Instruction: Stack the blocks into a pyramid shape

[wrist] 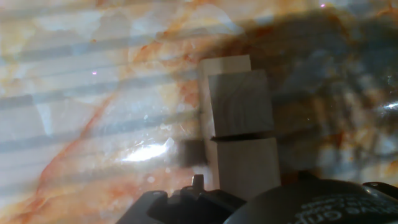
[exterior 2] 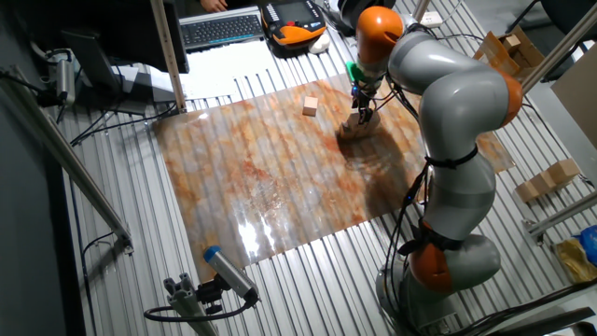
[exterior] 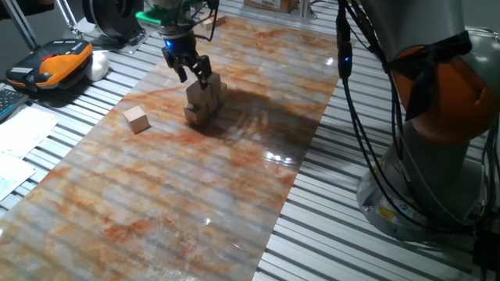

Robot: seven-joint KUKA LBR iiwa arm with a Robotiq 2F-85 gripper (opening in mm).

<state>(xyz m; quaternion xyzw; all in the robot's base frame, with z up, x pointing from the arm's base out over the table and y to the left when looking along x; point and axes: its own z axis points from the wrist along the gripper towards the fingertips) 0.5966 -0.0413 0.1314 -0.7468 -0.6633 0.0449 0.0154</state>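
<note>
The gripper (exterior: 192, 76), fingers apart and holding nothing, hovers just above the stack (exterior: 205, 100); part of the word "Grip" is legible on the gripper.

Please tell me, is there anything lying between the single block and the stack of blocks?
No. Between the lone block and the stack only the bare marbled mat shows, clearest in the fixed view that looks along the mat.

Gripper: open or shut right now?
Open. In one fixed view the gripper shows its two fingers spread apart just above the stack of blocks, with nothing held between them.
</note>
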